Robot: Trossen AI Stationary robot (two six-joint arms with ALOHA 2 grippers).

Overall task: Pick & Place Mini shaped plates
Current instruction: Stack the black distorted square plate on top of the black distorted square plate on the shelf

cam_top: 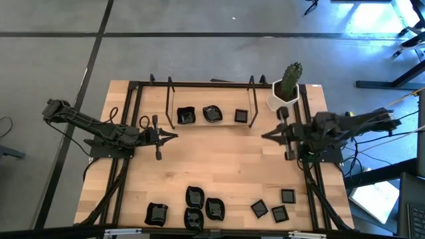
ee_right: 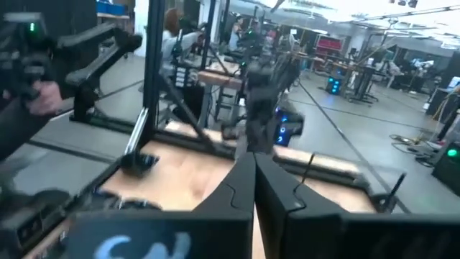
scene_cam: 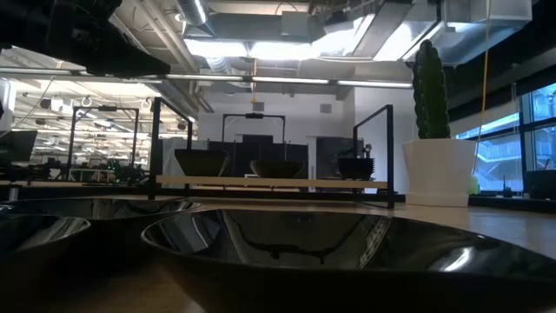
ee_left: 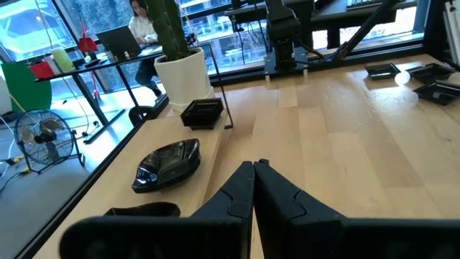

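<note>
Status: three mini shaped plates set in a row at the far side of the table (cam_top: 226, 153), inside the black rack (cam_top: 169, 99): a wavy-edged squarish plate (cam_top: 186, 117), a rounded leaf-like plate (cam_top: 212, 113) and a small flat square plate (cam_top: 241, 116). Judged as placed, one of each shape.

Remaining: seven plates at the near edge. One wavy-edged plate alone at near left (cam_top: 157, 214); a cluster of three rounded plates at near centre (cam_top: 197, 206); a group of small squares at near right (cam_top: 273, 206), close to one another. Judged as the supply not yet moved; task in an early stage, with most of the work left.

Left gripper (cam_top: 174, 135): closed, fingers pressed together, nothing between them, hanging over bare wood on the left, apart from every plate.

Right gripper (cam_top: 264, 135): closed and empty, over bare wood on the right, near the white pot with cactus (cam_top: 285, 89) but not touching it.

No plate in transit. Next step, as a judgement: approach to a near-edge plate, matching its shape to the far row.
</note>
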